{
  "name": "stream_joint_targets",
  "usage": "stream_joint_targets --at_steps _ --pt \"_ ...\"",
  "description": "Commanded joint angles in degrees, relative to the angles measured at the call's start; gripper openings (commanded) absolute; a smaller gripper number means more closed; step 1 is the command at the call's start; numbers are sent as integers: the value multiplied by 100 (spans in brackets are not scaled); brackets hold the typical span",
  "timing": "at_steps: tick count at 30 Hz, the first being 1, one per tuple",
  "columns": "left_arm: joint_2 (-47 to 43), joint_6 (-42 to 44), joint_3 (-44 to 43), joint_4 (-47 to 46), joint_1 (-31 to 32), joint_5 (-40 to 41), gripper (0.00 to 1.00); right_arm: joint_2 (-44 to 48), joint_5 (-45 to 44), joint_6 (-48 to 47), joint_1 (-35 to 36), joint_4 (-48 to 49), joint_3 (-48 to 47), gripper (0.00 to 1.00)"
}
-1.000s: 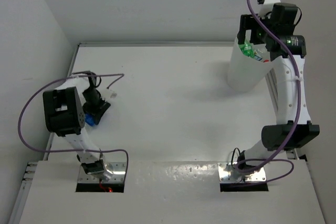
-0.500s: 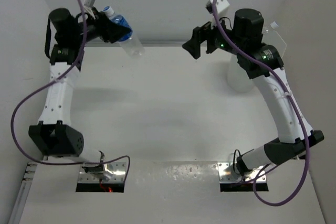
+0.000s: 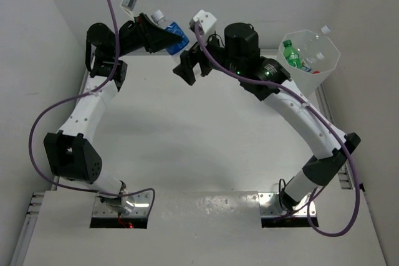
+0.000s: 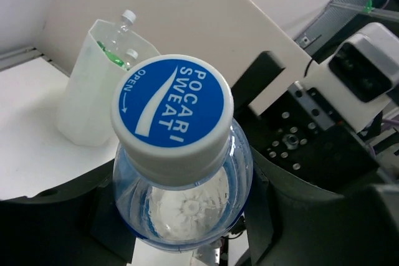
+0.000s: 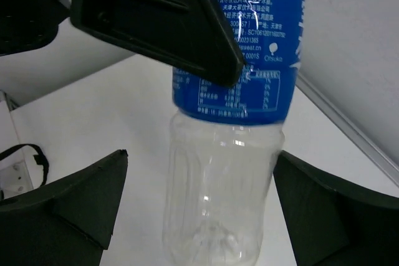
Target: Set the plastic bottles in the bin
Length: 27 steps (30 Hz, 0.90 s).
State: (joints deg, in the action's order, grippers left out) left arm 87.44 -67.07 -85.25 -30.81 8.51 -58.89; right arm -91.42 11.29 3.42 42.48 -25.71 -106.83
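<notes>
Bases of both arms sit at the near edge of the table (image 3: 206,144), and the arms arch up to meet high above its far side. There the left gripper (image 3: 159,37) is clenched on the blue-labelled bottle (image 3: 176,30), one dark finger lying across the label in the right wrist view. The right gripper (image 3: 192,63) is spread wide. Its fingers (image 5: 75,197) flank the bottle's clear lower half, a gap showing on one side only, so they have not closed on it yet. This reads as a mid-air hand-over from left to right. The next move probably calls for the right jaws to close squarely on the clear body before the left lets go, or the bottle could drop. Farthest off, at the far right, the bin (image 3: 317,78) stands well apart from both grippers and already holds several bottles, a green bottle (image 3: 291,54) among them.
</notes>
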Motion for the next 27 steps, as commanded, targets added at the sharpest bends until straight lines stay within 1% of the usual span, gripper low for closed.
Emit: stream_joint_targets --at_steps 1,4,5,6,7,8,9,10,11,12,13,15,16,17,19,20,21,22,23,24,25,26,27 --pt "-288 -298 -88 -549 168 27 19 -341 -469 -78 120 216 -198 96" --pt "-289 -237 -141 -497 291 27 20 -473 -628 -43 59 260 -286 89" --pt "-289 -237 -141 -496 291 27 20 -491 -706 18 41 321 -312 84" --pt "-289 -237 -141 -496 291 27 20 -491 -707 53 41 321 -330 80" --pt "-341 -237 -141 -496 291 27 21 -474 -759 80 -28 339 -348 72" --pt "-342 -237 -89 -496 291 27 24 -465 -751 106 -81 348 -348 49" --pt "-342 -237 -88 -496 291 27 28 -439 -716 167 -108 330 -365 39" --pt "-342 -237 -88 -392 213 27 52 -369 -707 168 -230 295 -357 31" --pt "-342 -184 -88 -295 151 27 71 -333 -716 176 -283 243 -322 26" --pt "-289 -184 -227 -120 55 131 99 -194 -733 168 -388 208 -295 17" --pt "-228 -132 -298 238 -164 133 100 16 -794 159 -520 207 -156 14" --pt "-166 17 -491 303 -446 185 100 439 -882 63 -793 303 257 8" --pt "-166 79 -544 303 -725 185 100 902 -996 10 -942 417 694 8" --pt "-96 132 -597 303 -859 185 100 1045 -1067 -25 -1457 523 811 7" --pt "-34 395 -729 382 -1087 185 100 1431 -1076 -139 -1890 638 1135 7" --pt "36 596 -790 757 -1089 185 100 1486 -1059 -227 -2615 681 1181 7" --pt "97 1016 -852 969 -1089 185 100 1530 -1041 -271 -2874 699 1216 7" --pt "98 1177 -853 1093 -1089 185 100 1617 -1006 -298 -3373 752 1365 7" --pt "98 1257 -853 1147 -1089 185 100 1644 -806 -516 -3839 839 1401 6" --pt "98 1258 -740 1147 -1089 185 100 1662 -743 -535 -4035 901 1488 6" --pt "98 1258 -669 1078 -1028 185 100 1636 -516 -535 -4524 962 1611 6" --pt "98 1371 -590 1077 -1027 185 100 1610 -418 -527 -4903 1085 1638 6" --pt "98 1433 -458 1077 -975 185 100 1462 -121 -492 -5212 1086 1630 6"
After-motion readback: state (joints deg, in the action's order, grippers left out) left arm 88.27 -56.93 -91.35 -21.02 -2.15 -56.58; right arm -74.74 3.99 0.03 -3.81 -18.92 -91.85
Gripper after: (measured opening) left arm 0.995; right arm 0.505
